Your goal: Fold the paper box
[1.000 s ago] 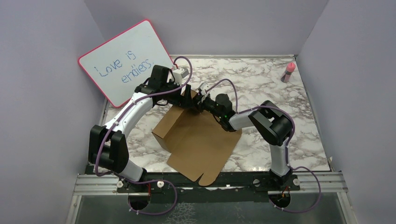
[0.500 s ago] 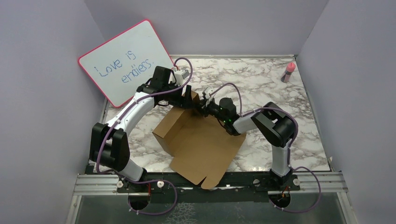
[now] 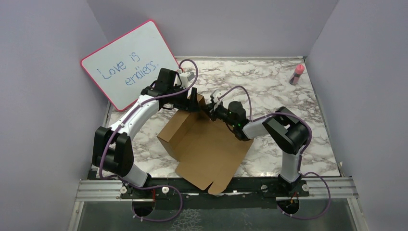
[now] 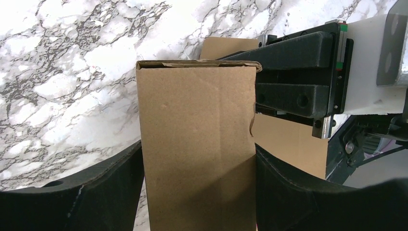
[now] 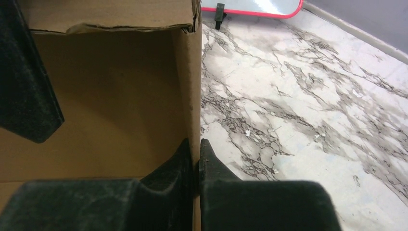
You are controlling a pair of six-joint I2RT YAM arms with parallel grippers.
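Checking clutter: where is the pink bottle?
In the top view, the pink bottle stands in the far right corner of the marble table, well away from the paper box.

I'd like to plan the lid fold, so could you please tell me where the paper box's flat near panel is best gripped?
Pinch the paper box at its near flap, coming in low from the near side. That flap appears to overhang the table, so one finger can likely slip under the thin sheet. The rest of the panel lies flat.

On table (image 3: 269, 86), paper box (image 3: 204, 144) front-centre, whiteboard (image 3: 127, 62) behind left, bottle (image 3: 298, 73) far right.
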